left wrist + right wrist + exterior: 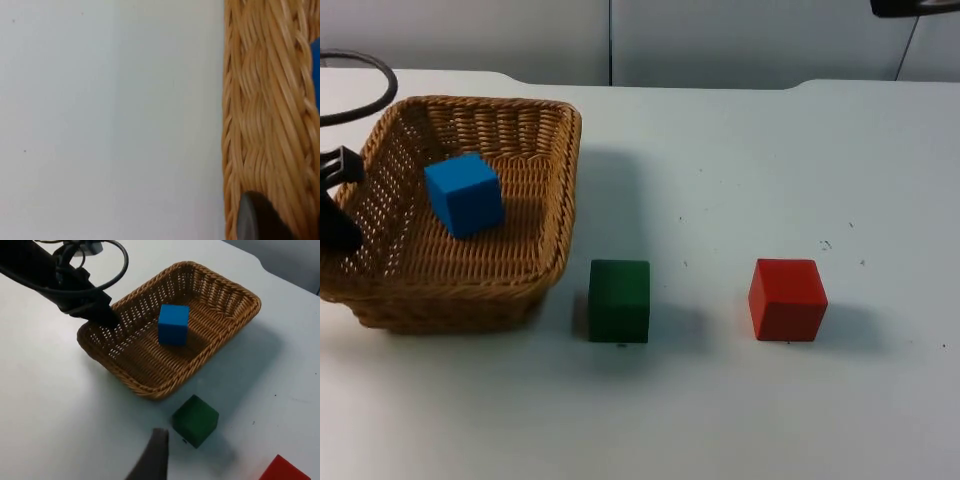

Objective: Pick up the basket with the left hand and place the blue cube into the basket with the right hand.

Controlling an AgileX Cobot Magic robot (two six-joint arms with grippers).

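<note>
green cube [619, 300] left | red cube [787, 299] right, well apart | white table [740, 150]

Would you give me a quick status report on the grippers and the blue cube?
Left gripper at the basket rim. Right gripper above the table well away from the green cube. Blue cube inside the basket. Red cube off aside.

Left arm [45, 275]: black, matte housing, bulky and angular toward the wrist, narrowing to the left gripper [102, 315], whose dark fingers taper to blunt ends. Left fingertip [257, 217]: black, rounded, smooth, with a faint grey sheen along its edge. Right gripper fingertip [152, 457]: dark grey to black, slim and flat-sided, tapering to a squared tip. Right arm [915, 7]: black, a short rounded section with a smooth surface.
</note>
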